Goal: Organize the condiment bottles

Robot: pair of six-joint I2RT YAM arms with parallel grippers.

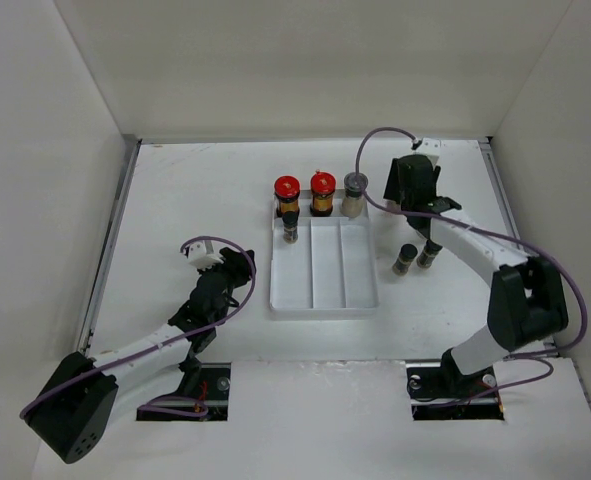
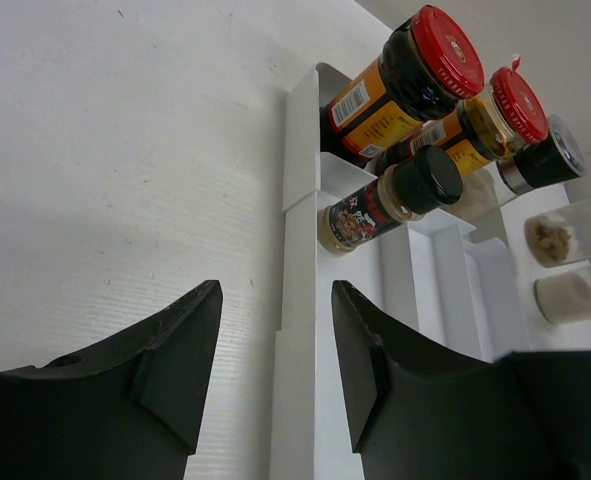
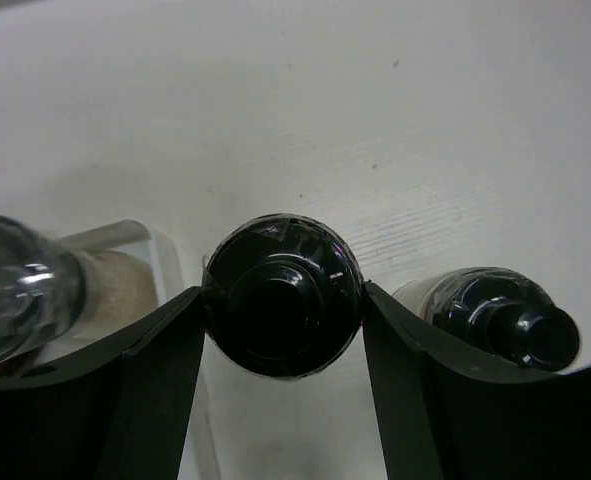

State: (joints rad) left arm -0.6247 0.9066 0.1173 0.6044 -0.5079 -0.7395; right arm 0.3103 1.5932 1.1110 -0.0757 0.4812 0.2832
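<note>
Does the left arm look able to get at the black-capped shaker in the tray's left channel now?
Probably yes. The left gripper is empty and points toward the black-capped shaker; only bare table and the white tray with its low wall lie between them.

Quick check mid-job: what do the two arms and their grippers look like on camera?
Both arms are alike: white tubular links on the left arm and right arm, bulky black joint housings, and a thin purple cable looping along each. The left gripper and right gripper have broad, matte black, wedge-shaped fingers. No markings show.
</note>
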